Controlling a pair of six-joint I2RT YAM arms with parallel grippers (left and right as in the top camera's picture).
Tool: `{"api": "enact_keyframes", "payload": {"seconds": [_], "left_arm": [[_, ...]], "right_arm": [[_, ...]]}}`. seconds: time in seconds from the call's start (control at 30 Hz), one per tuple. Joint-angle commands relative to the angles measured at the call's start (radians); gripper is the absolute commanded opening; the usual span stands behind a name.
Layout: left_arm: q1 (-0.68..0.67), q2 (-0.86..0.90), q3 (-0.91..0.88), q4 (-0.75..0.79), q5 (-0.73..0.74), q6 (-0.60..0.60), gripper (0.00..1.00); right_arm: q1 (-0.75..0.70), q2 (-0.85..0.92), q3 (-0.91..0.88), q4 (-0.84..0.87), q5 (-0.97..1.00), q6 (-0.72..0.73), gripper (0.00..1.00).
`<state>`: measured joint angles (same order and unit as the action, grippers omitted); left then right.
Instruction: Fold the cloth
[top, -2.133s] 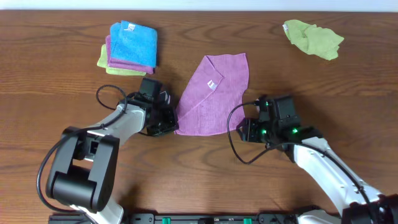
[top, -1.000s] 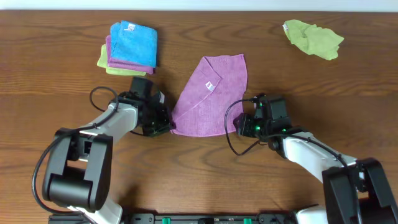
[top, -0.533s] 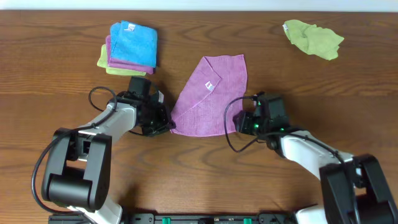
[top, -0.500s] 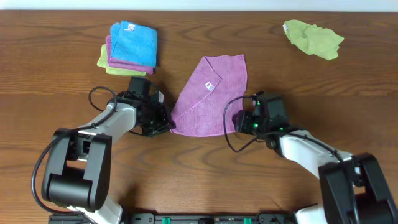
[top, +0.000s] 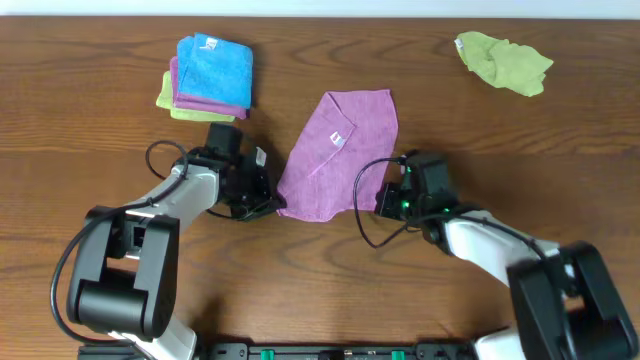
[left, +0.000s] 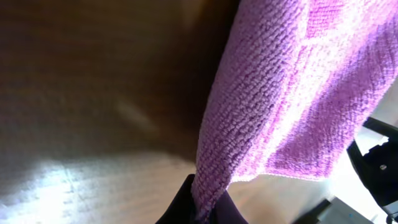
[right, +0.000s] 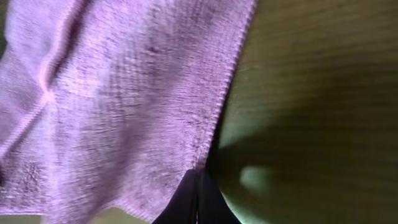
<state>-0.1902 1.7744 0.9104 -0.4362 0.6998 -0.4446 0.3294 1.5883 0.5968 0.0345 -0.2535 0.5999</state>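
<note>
Cloth (top: 340, 150) lies with its left side folded over on top. We have left claw (top: 274, 206) pinching its near-left corner, right claw (top: 383, 199) pinching its near-right corner. We judge the lift and fold-over remain.

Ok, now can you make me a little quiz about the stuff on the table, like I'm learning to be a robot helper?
1. True or false: only the left claw pinches the purple cloth, and the right claw is open.
2. Which colour lies on top of the folded stack? A) blue B) lime green C) purple
3. Fill in: the crumpled cloth at the far right of the table is coloured ____.

Key
1. False: both claws are shut on the purple cloth.
2. A
3. Lime green
</note>
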Motion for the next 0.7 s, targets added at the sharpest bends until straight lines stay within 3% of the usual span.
{"api": "enact_keyframes", "payload": {"seconds": [0.0,0.3,0.67], "left_arm": [[0.007,-0.04,0.089,-0.042,0.04,0.015,0.06],[0.007,-0.148,0.315,-0.161,0.005,0.011,0.06],[0.008,-0.22,0.614,-0.292,-0.053,-0.035,0.06]], "right_arm": [[-0.008,-0.133,-0.002,-0.007,-0.016,0.013,0.01],[-0.008,-0.442,0.019,-0.041,-0.041,0.025,0.01],[-0.01,-0.539,0.304,-0.234,-0.033,-0.051,0.01]]}}
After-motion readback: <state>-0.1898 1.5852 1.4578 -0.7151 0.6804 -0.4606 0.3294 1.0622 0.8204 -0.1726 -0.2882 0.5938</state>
